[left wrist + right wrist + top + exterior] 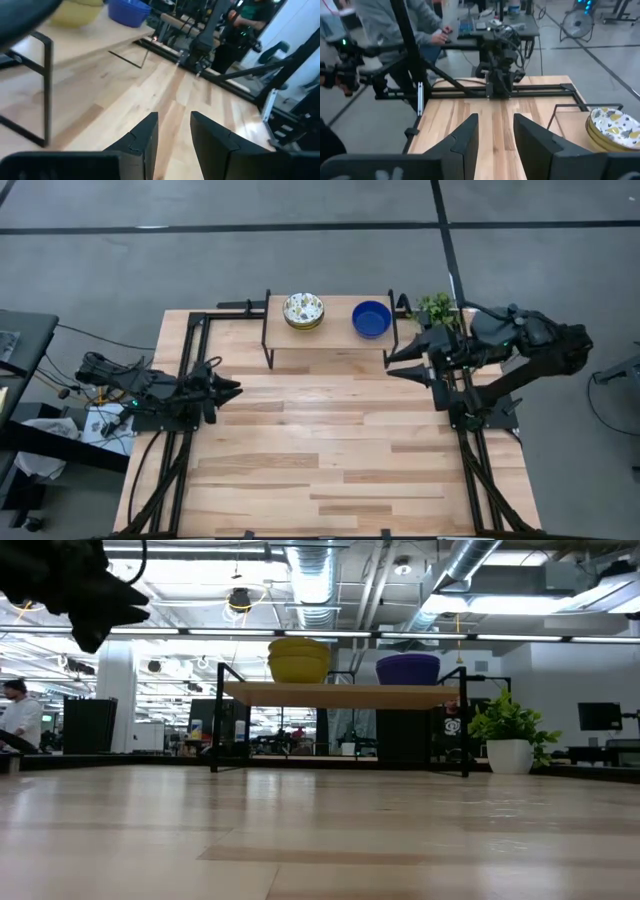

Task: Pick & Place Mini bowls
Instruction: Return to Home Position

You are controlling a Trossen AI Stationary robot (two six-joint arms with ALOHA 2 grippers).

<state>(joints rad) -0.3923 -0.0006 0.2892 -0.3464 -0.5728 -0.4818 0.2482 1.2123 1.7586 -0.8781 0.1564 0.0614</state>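
The mini bowls stand in two stacks on a small raised wooden shelf (335, 332) at the table's far edge. The cream speckled stack (303, 311) is on its left part; its outsides look yellow in the low view (298, 660). The cobalt blue stack (371, 319) (408, 669) is on its right part. My left gripper (234, 389) (174, 134) hovers open over the table's left side, pointing right. My right gripper (392, 365) (496, 136) hovers open just off the shelf's right near corner, pointing left. The right wrist view shows the speckled stack (612, 127).
A small green potted plant (436, 308) (510, 735) stands right of the shelf at the far edge. The shelf rests on thin black metal legs (215, 720). Bare wooden tabletop (330, 450) spreads between the arms and toward the near edge. A person (395, 20) is beyond the table's left side.
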